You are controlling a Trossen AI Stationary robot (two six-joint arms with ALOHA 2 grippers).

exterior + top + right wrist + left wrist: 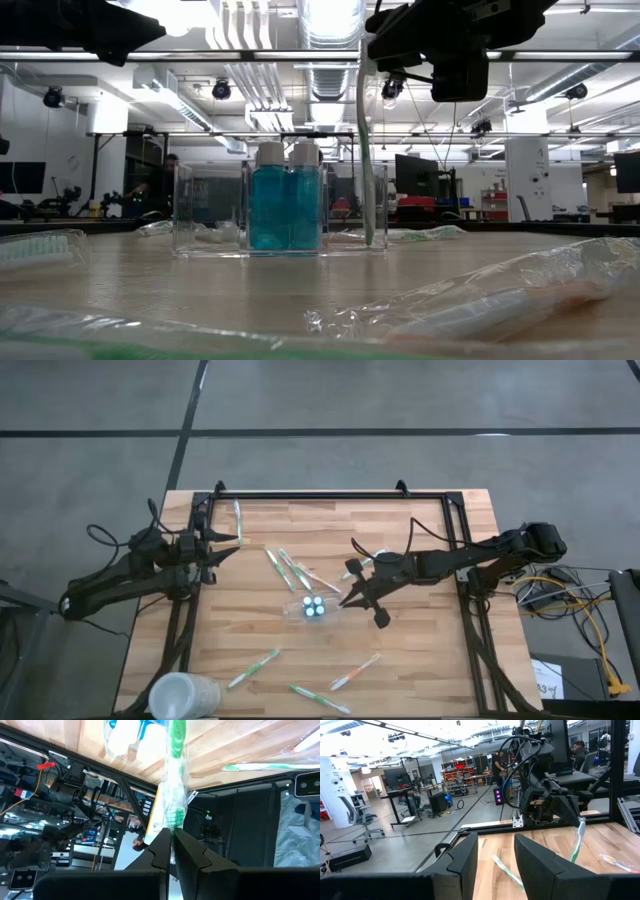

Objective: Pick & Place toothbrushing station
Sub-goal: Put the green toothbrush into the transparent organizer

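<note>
Here the right pincer (pixel 352 596), clamped on a wrapped green toothbrush (pixel 175 780), has lowered it into the right end of the clear holder (pixel 314 609) on the wooden desk (pixel 420 660); left pincer (pixel 232 546) open; workshop behind.

A large open robotics lab or workshop: a wooden table (pixel 420 650) in a black metal frame (pixel 330 494) stands on a grey concrete floor (pixel 400 400). Beyond it are exposed ceiling ducts (pixel 330 25) and strip lights, desks with monitors (pixel 396 776), office chairs (pixel 357 815), shelving, loose cables (pixel 575 605) and seated people (pixel 579 751).
</note>
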